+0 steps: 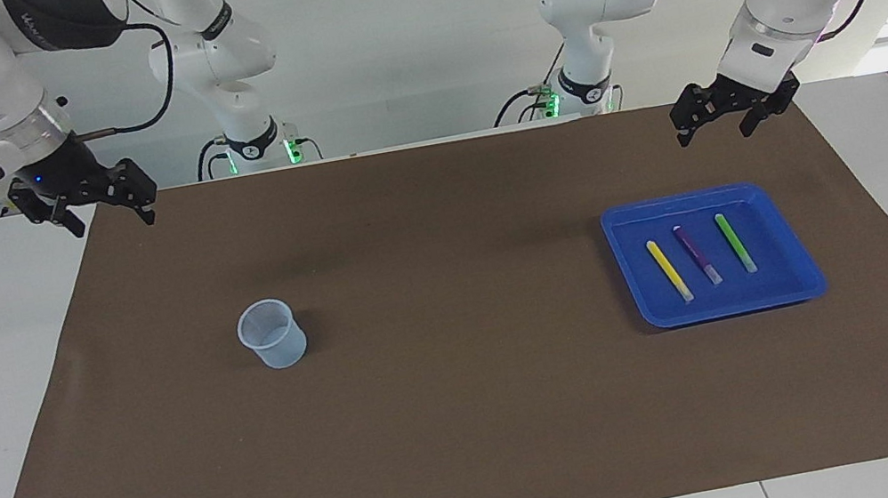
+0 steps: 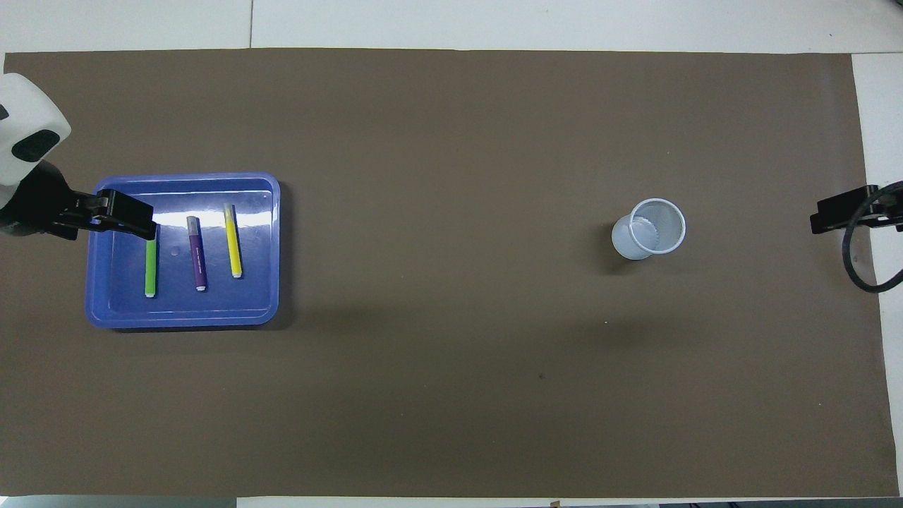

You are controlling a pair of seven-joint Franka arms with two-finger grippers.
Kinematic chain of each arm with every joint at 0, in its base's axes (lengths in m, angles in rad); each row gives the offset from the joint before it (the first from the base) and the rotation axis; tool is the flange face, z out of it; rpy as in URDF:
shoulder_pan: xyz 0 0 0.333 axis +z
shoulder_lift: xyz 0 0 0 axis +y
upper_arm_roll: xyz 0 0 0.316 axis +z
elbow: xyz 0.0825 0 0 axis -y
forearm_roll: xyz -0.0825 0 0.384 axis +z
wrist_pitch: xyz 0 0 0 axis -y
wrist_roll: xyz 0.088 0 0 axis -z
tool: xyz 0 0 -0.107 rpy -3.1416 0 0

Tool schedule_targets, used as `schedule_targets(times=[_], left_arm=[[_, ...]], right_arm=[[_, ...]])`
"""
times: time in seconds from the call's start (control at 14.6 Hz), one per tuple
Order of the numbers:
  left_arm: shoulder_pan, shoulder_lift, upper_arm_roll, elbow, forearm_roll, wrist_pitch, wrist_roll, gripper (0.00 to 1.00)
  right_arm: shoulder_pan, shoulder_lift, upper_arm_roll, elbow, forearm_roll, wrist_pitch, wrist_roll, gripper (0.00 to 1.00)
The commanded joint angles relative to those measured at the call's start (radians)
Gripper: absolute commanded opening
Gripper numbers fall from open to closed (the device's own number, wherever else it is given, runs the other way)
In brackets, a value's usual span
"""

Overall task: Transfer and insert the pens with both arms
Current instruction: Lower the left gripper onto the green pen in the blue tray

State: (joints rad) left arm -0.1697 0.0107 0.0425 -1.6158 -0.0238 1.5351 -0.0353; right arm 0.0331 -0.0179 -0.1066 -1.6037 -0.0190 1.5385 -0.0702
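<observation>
Now: left tool (image 1: pixel 714 126), right tool (image 1: pixel 102 212) – both spread, empty; pens (image 1: pixel 696 255) in tray (image 1: pixel 798 262).

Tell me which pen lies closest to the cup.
The yellow pen. In the blue tray it lies on the side facing the cup; the purple pen is in the middle, the green pen outermost.

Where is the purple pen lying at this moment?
The purple pen lies in the blue tray, toward the left arm's end of the table, between the yellow pen and the green pen.
</observation>
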Motion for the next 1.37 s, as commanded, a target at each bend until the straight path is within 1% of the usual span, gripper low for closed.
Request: schedule_targets(times=[0.0, 0.55, 0.69, 0.82, 0.96, 1.03, 1.1, 1.23, 1.3], left_arm=[[-0.02, -0.009, 0.011, -0.012, 0.013, 0.013, -0.009, 1.0], [-0.014, -0.009, 0.011, -0.012, 0.013, 0.01, -0.009, 1.0], [-0.013, -0.011, 0.011, -0.012, 0.013, 0.005, -0.008, 1.0], [-0.008, -0.02, 0.013, -0.028, 0.013, 0.005, 0.005, 1.0], [-0.002, -0.037, 0.013, -0.062, 0.013, 0.007, -0.003, 1.0], [-0.001, -0.052, 0.013, -0.094, 0.013, 0.014, -0.003, 1.0], [-0.002, -0.072, 0.013, -0.137, 0.013, 0.043, -0.001, 1.0], [0.006, -0.112, 0.013, -0.235, 0.013, 0.141, -0.003, 1.0], [0.034, -0.135, 0.013, -0.289, 0.013, 0.181, 0.0, 1.0]], right_arm=[[-0.007, -0.008, 0.004, -0.008, 0.02, 0.012, -0.002, 1.0], [-0.005, -0.01, 0.004, -0.01, 0.02, 0.003, -0.003, 1.0], [0.01, -0.01, 0.005, -0.012, 0.02, 0.002, 0.0, 1.0], [-0.007, -0.01, 0.004, -0.012, 0.019, 0.002, -0.002, 1.0], [-0.005, -0.01, 0.004, -0.012, 0.019, 0.002, 0.001, 1.0], [0.001, -0.01, 0.004, -0.012, 0.019, 0.002, 0.001, 1.0], [0.004, -0.01, 0.004, -0.012, 0.019, 0.002, 0.001, 1.0], [0.004, -0.01, 0.004, -0.012, 0.019, 0.002, 0.001, 1.0], [0.002, -0.01, 0.004, -0.012, 0.019, 0.002, 0.001, 1.0]])
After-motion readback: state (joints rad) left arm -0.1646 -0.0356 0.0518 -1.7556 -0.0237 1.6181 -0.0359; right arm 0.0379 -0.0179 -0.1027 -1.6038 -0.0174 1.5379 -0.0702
